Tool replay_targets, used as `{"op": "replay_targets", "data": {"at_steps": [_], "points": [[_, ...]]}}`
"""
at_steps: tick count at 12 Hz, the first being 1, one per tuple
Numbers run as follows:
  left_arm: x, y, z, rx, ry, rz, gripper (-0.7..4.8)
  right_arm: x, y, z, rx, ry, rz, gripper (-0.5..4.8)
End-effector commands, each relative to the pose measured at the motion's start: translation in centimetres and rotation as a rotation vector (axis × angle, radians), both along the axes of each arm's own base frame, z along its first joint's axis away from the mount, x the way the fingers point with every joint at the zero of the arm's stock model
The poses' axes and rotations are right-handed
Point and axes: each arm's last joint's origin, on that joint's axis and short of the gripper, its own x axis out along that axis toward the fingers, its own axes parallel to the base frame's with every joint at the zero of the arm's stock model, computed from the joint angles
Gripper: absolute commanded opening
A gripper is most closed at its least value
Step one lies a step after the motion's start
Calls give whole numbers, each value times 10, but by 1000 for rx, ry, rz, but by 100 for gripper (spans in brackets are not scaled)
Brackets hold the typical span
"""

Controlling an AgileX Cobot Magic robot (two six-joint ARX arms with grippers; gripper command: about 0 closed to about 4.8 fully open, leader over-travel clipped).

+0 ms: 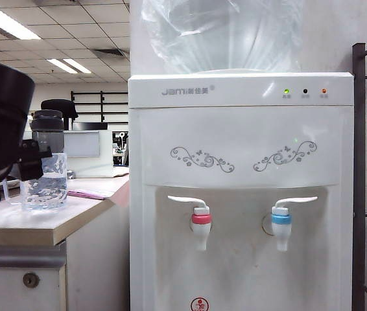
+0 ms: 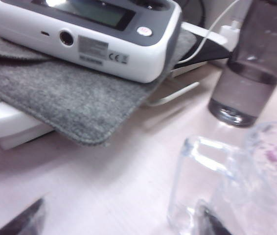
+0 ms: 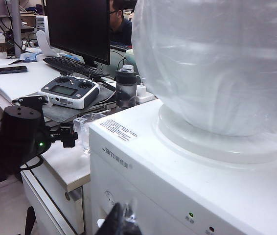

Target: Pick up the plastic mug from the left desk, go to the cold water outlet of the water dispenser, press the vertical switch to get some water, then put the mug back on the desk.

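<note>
Now the plastic mug [image 1: 45, 182] stands upright on the left desk [image 1: 15, 225], partly filled with water, near the desk's front edge. Just behind it stands a smoky-grey bottle [image 1: 47, 131] with a dark lid. The left gripper [image 1: 35, 160] sits at the mug's left side, its dark fingers reaching the mug's rim level; in the left wrist view its jaws stand spread wide, one fingertip [image 2: 212, 223] beside the mug's clear handle [image 2: 197, 161] and the other far off at the frame's corner, so nothing is clamped. Whether a finger touches the mug I cannot tell. On the desk beyond the mug lies a grey felt mat [image 2: 65, 93] with a white remote controller [image 2: 94, 34] resting on it.

To the right of the desk stands the water dispenser [image 1: 242, 194] with a clear jug [image 1: 222, 32] on top. The cold water outlet [image 1: 281, 223] with its blue collar is on the right, its vertical switch [image 1: 297, 202] above it; a red-collared tap [image 1: 201, 227] is on the left. The right gripper [image 3: 121, 223] hangs in front of the dispenser's top edge, well away from the mug; only a dark blurred tip shows, but it is shut and empty.
</note>
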Motion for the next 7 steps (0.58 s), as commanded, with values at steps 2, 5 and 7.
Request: {"op": "replay_targets", "data": {"at_steps": [2, 5, 7], "points": [[-30, -17, 27, -9, -87, -1, 132, -1, 0, 2, 3, -14, 4, -1], [-52, -43, 56, -73, -231, 1, -3, -1, 0, 2, 3, -14, 4, -1], [-59, -57, 72, -8, -283, -142, 3, -1, 0, 2, 3, -14, 4, -1]]}}
